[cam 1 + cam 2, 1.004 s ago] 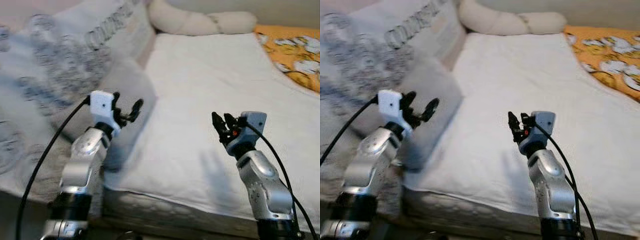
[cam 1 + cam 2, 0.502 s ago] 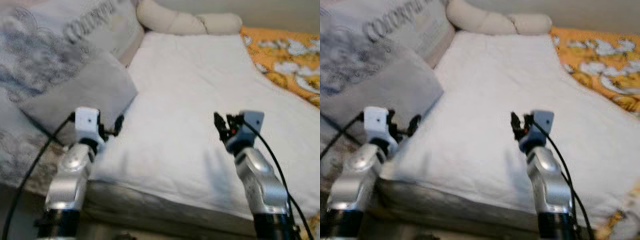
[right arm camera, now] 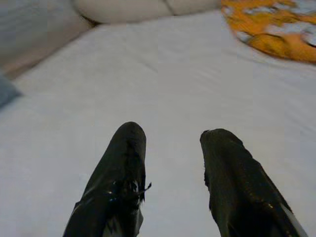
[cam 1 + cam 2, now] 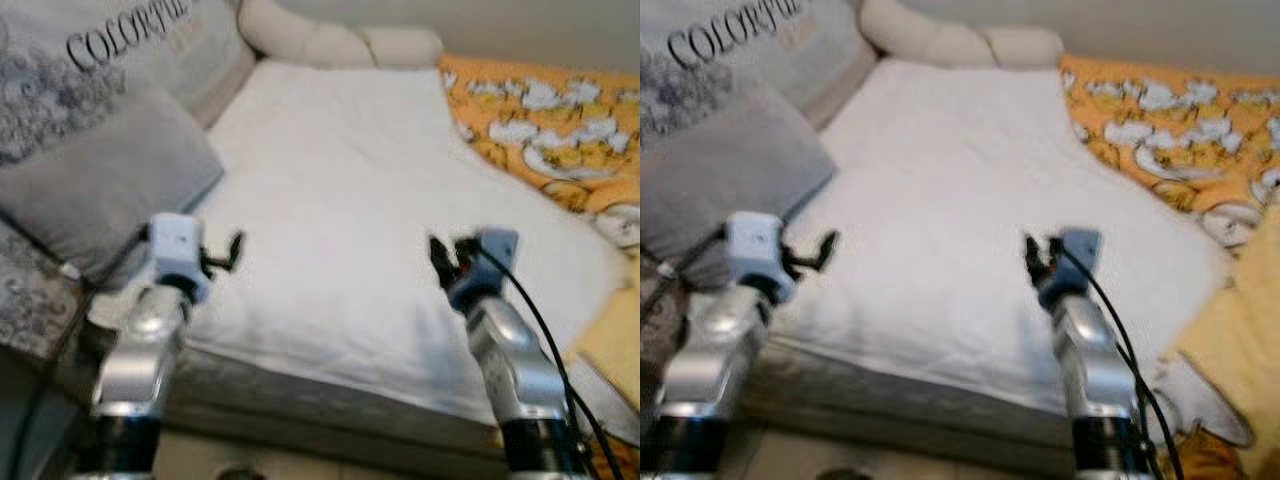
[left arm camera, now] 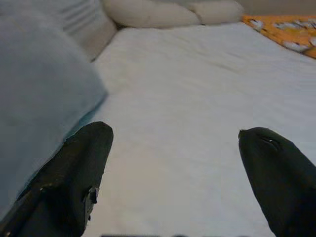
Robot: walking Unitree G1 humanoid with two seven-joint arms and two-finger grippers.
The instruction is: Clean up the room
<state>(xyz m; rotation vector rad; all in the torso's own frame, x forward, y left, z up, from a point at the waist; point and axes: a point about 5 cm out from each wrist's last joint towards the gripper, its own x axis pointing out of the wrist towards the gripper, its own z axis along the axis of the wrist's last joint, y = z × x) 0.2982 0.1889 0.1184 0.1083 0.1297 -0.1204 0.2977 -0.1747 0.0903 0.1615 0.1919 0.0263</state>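
Left wrist view: the left gripper (image 5: 175, 163) is seen with its two black fingers (image 5: 79, 173) spread wide, nothing between them, held just above the white sheet (image 5: 197, 84) near the front edge of the bed. From the head views the same gripper (image 4: 222, 252) is placed over the bed's front left part, just beside the grey pillow (image 4: 95, 185), which lies at the left edge and is not touched. Behind that pillow a printed cushion (image 4: 110, 45) with dark lettering is propped toward the bed's far left corner.

The right gripper (image 3: 170, 163) is shown with its fingers (image 3: 123, 168) a little apart, a narrow gap between them, gripping nothing; it is held above the sheet toward the front right of the bed (image 4: 445, 262).

A long cream bolster (image 4: 335, 42) is laid along the far edge of the bed. An orange blanket (image 4: 540, 120) with a white pattern is spread over the far right corner and along the right edge, well apart from both grippers. At the front right corner a yellow cloth (image 4: 1240, 330) is seen, blurred. The head views are soft.
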